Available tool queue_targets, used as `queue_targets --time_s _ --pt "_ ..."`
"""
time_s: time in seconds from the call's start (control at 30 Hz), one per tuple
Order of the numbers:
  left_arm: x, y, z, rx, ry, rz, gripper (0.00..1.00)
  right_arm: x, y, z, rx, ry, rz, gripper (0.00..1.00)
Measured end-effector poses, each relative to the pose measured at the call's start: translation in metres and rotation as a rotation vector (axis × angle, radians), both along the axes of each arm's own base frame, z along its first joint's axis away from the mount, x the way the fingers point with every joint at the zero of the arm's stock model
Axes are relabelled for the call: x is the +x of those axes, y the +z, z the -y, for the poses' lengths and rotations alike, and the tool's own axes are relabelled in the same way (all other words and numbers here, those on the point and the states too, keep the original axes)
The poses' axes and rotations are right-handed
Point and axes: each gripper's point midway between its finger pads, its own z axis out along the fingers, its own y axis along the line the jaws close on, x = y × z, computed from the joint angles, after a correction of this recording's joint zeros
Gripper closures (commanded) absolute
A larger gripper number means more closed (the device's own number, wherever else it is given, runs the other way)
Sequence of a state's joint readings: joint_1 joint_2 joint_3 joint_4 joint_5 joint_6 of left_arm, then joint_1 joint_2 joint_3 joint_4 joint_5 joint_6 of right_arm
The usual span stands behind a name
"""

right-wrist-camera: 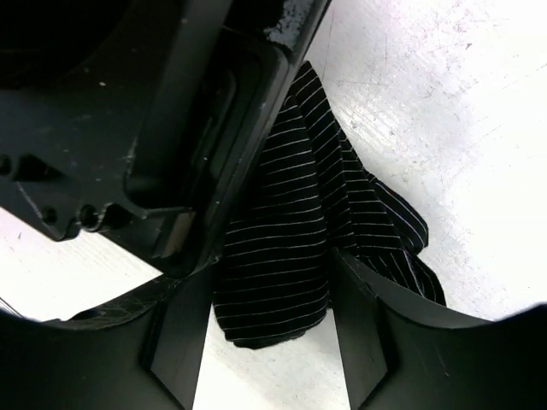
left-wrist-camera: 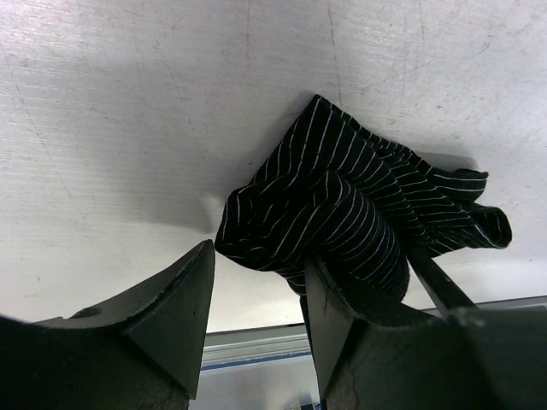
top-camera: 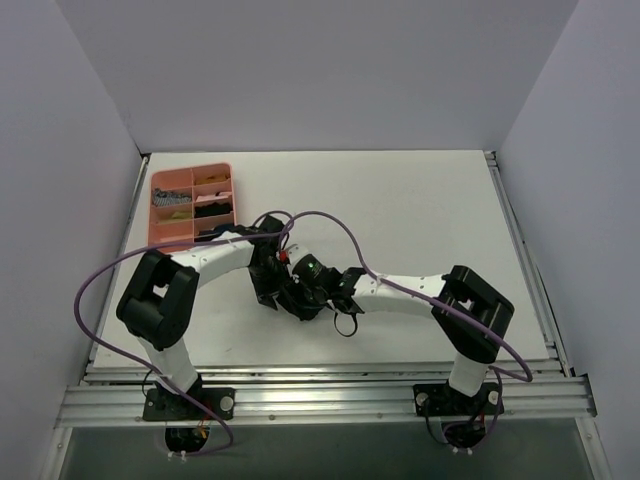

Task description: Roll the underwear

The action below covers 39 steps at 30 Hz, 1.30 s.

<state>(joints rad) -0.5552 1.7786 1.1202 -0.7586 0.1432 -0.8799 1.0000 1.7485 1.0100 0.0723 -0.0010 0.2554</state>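
The underwear (left-wrist-camera: 342, 205) is a small black garment with thin white stripes, lying crumpled on the white table. No reddish-brown band shows. My left gripper (left-wrist-camera: 259, 260) is open; its right finger (left-wrist-camera: 342, 325) rests against the folded edge of the fabric, and its left finger is clear of it. My right gripper (right-wrist-camera: 269, 269) is open with its jaws either side of one end of the underwear (right-wrist-camera: 282, 256). In the top view both grippers meet at the table's middle, left (top-camera: 272, 285) and right (top-camera: 318, 292), and hide most of the garment.
A pink divided tray (top-camera: 152, 210) with small items stands at the far left. My left gripper's body (right-wrist-camera: 171, 111) sits close against the right gripper. The table's near edge rail (left-wrist-camera: 256, 346) lies just behind the left fingers.
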Motion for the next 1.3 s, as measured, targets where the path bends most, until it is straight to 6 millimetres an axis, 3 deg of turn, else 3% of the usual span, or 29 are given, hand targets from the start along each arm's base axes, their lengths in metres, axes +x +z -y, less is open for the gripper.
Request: queue_targets --time_s 0.07,0.17,0.27,0.53,0.7,1.3 --pt "0.000 0.000 0.000 0.001 0.000 0.000 0.46 0.000 0.000 0.000 0.000 0.003 0.003 0.61" --pt "0.000 0.001 -0.001 0.005 0.001 -0.001 0.45 0.001 -0.001 -0.001 0.018 0.000 0.004 0.90" --pt "0.001 0.002 -0.002 0.013 0.011 0.005 0.44 0.003 -0.001 -0.001 0.081 -0.031 -0.012 0.97" --pt "0.010 0.031 -0.025 0.010 0.105 0.110 0.41 0.005 -0.003 0.001 0.425 -0.102 -0.148 1.00" --pt "0.015 0.047 -0.025 -0.020 0.122 0.169 0.40 0.006 -0.004 -0.001 0.581 -0.104 -0.212 1.00" --pt "-0.005 0.022 -0.007 -0.009 0.103 0.121 0.37 -0.003 -0.005 -0.002 0.841 -0.116 -0.334 1.00"
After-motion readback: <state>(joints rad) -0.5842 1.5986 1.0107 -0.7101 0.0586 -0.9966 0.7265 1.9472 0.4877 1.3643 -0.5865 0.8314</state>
